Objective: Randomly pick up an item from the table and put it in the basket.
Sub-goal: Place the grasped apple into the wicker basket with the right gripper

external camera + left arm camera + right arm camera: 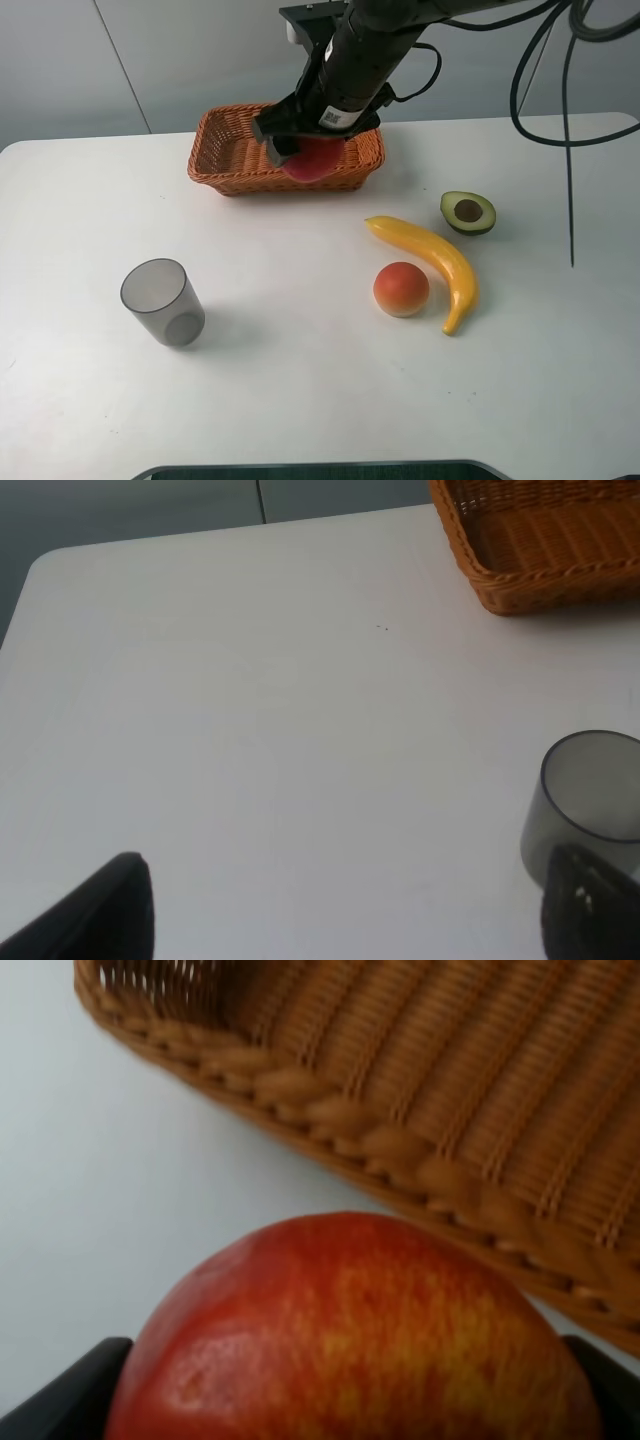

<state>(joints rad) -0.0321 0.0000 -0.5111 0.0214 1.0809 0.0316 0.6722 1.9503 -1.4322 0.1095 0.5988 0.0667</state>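
Note:
My right gripper [303, 150] is shut on the shiny red apple [314, 160] and holds it in the air at the near rim of the woven basket [225, 165], at the back of the white table [300, 380]. In the right wrist view the apple [350, 1340] fills the lower part between the dark fingers [70, 1390], with the basket rim [340, 1120] just beyond it and its empty floor behind. My left gripper [345, 920] is open and empty, low over the table's left part, next to the grey cup [590, 800].
A grey translucent cup [163, 302] stands front left. A matte orange-pink round fruit [401, 289], a yellow banana [435, 262] and a halved avocado [468, 212] lie to the right. Black cables [560, 90] hang at the back right.

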